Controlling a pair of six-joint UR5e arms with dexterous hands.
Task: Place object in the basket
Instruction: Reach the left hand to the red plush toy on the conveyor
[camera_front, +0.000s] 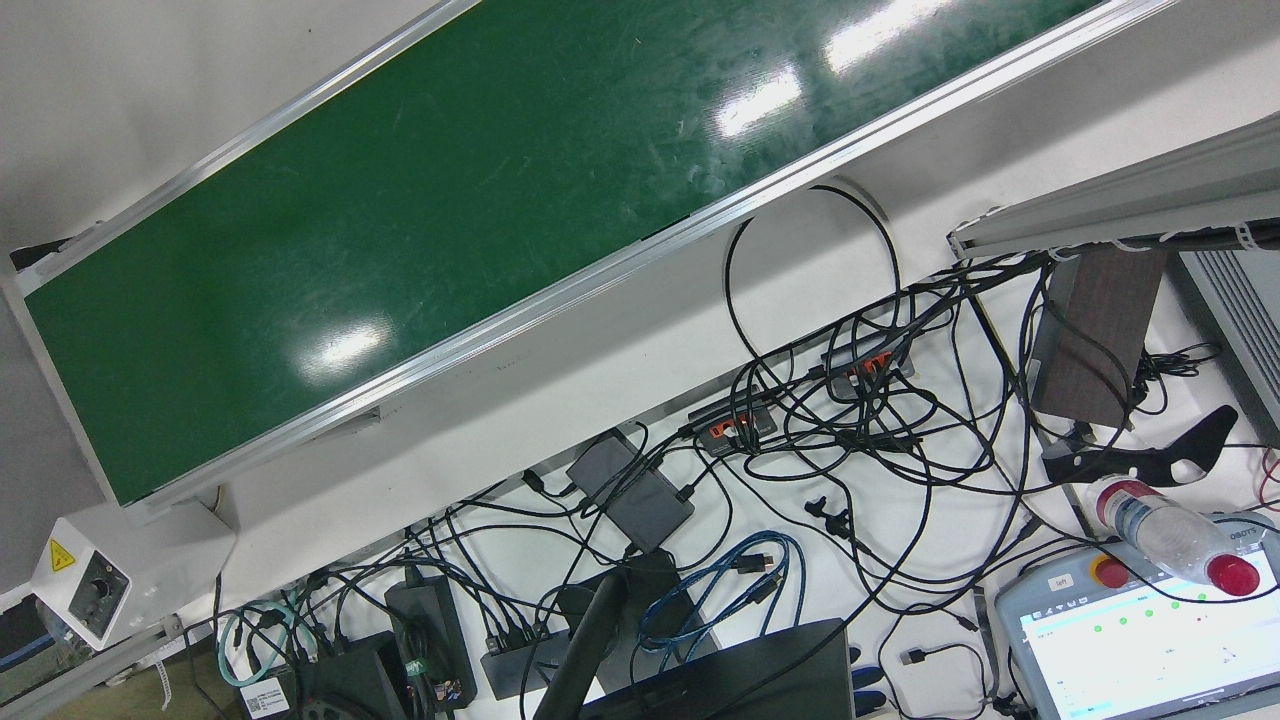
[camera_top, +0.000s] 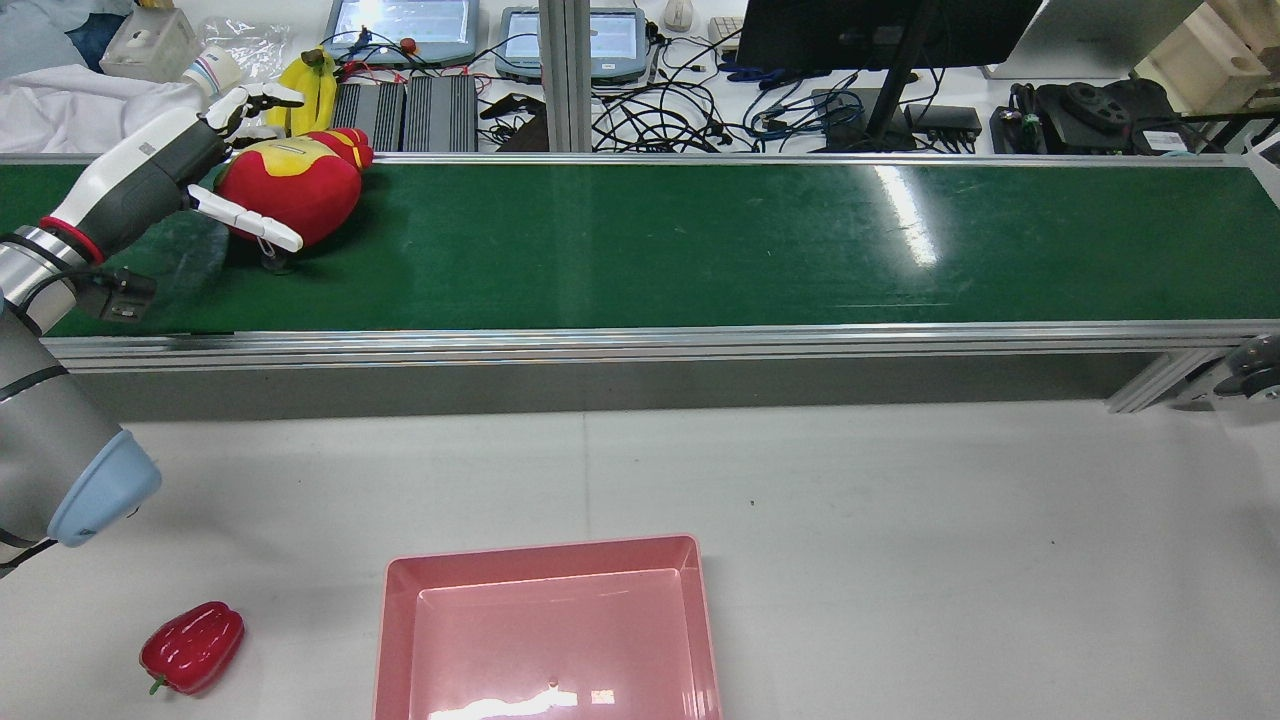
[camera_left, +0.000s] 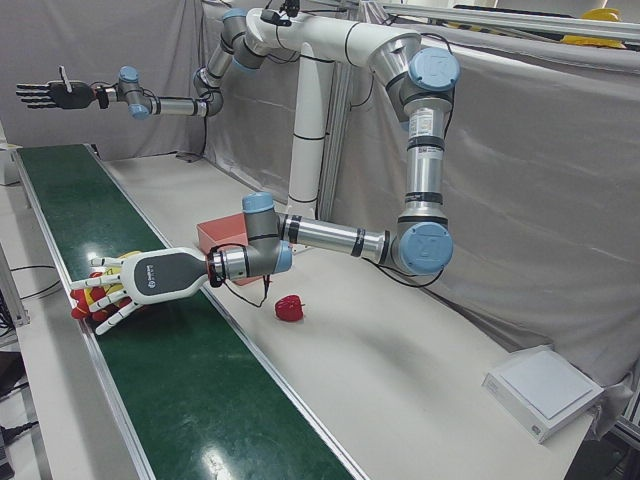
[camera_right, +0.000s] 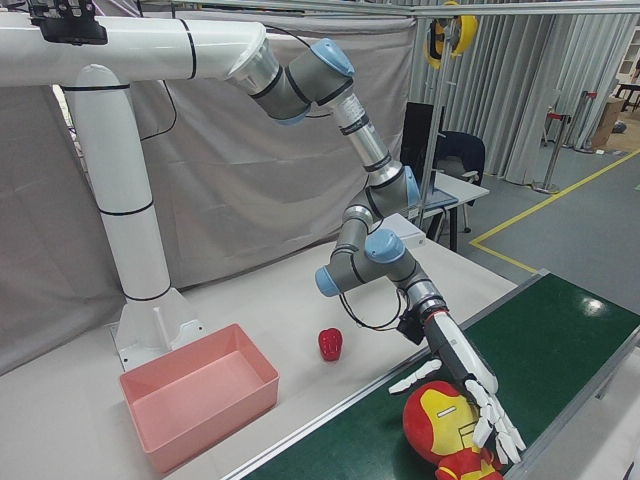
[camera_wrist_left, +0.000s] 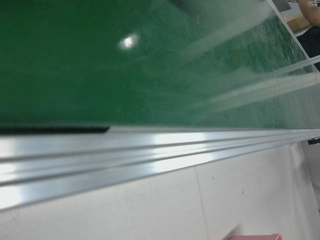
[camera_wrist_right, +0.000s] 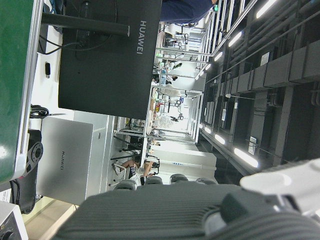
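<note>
1. Plush toy (camera_top: 290, 190), red with yellow patches and a helmet-like face, lies on my green conveyor belt (camera_top: 700, 240) near its left end in the rear view, close to the belt's far rail. Its long axis runs diagonally across the belt: the big rounded head is toward the belt's left end, and the smaller red end points right and toward the far rail.
2. Belt aside, the largest thing on the white table (camera_top: 900, 520) is the pink basket (camera_top: 545, 630), near the table's near edge, with nothing in it that I can see. It is well apart from the toy.
3. My left hand (camera_top: 235, 160) is over the toy with fingers spread wide. Some fingers (camera_top: 262, 97) reach past its far side and one (camera_top: 245, 220) lies along its near side. The fingers are beside it, but I cannot tell whether they touch it. They are not closed on it.
4. My right hand (camera_left: 48, 93) is raised high above the belt's other end, palm flat, fingers apart, holding nothing.
5. A red bell pepper (camera_top: 192, 647) sits on the table to the left of the basket in the rear view, apart from it.
</note>
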